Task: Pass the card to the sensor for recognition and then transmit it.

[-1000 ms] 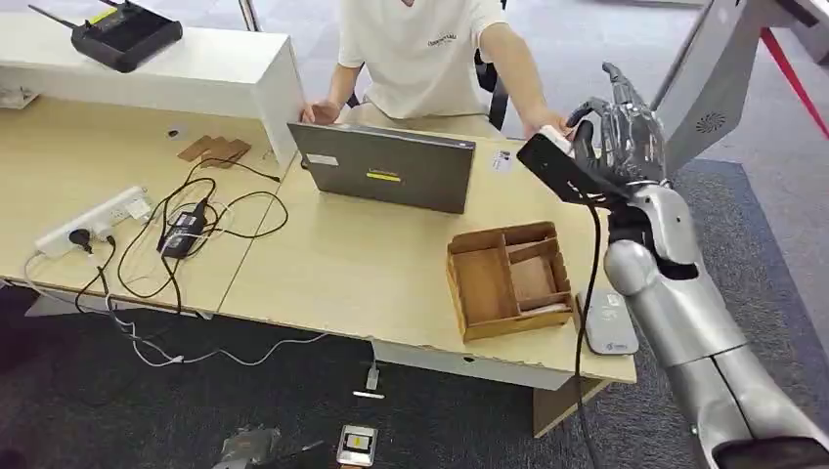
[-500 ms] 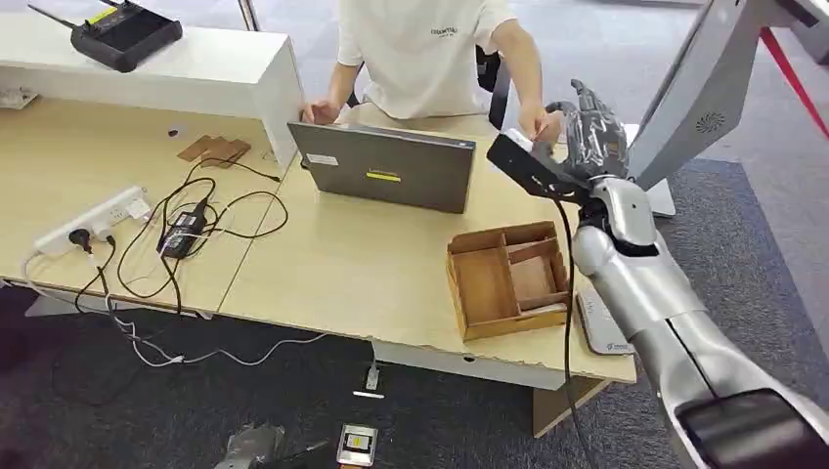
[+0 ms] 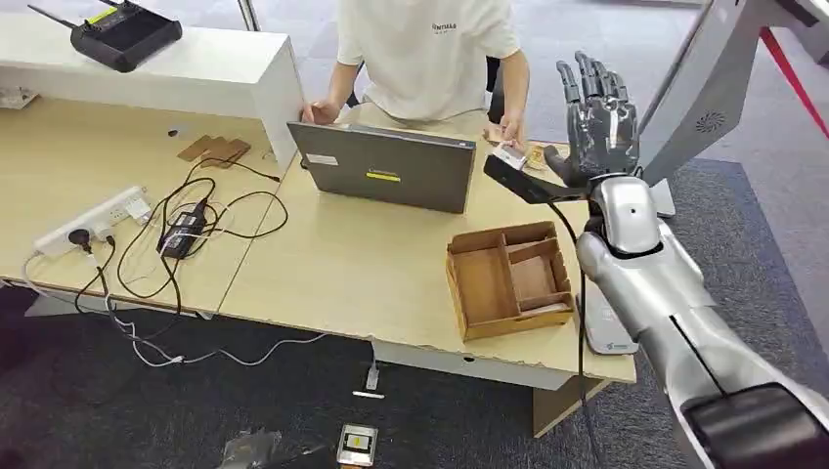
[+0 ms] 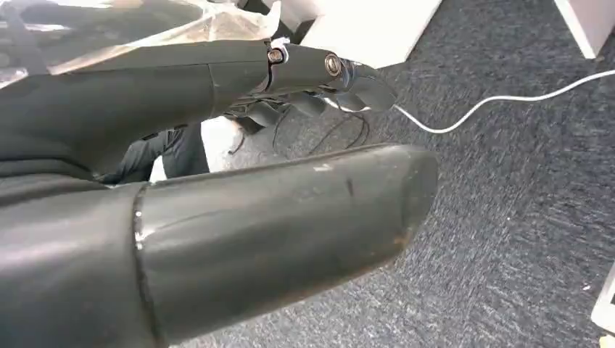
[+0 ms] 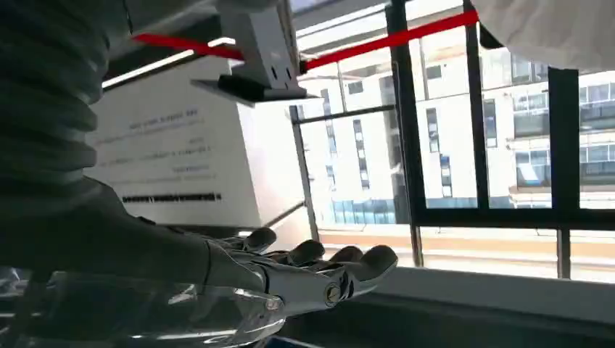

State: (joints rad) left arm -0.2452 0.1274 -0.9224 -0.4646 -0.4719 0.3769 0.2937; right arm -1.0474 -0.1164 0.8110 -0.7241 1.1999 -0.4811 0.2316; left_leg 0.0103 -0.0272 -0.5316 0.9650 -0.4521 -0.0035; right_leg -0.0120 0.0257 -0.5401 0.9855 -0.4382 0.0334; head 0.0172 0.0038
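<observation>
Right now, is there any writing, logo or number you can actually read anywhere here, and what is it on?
None can be read.
White shirt: small dark chest print, too small.
Laptop: yellow and white stickers, blurred.
Flat grey device at the table edge: small mark, illegible.
White board: dark text lines, blurred.

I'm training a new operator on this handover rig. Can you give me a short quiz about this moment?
1. True or false: the right hand grips the card.
2. What lies just right of the wooden tray in the head view? A) laptop B) grey sensor pad C) power strip
3. Who holds the small tan card?
Key: 1 false: its fingers are spread and empty. 2 B. 3 the person's hand, as far as the head view shows.
</observation>
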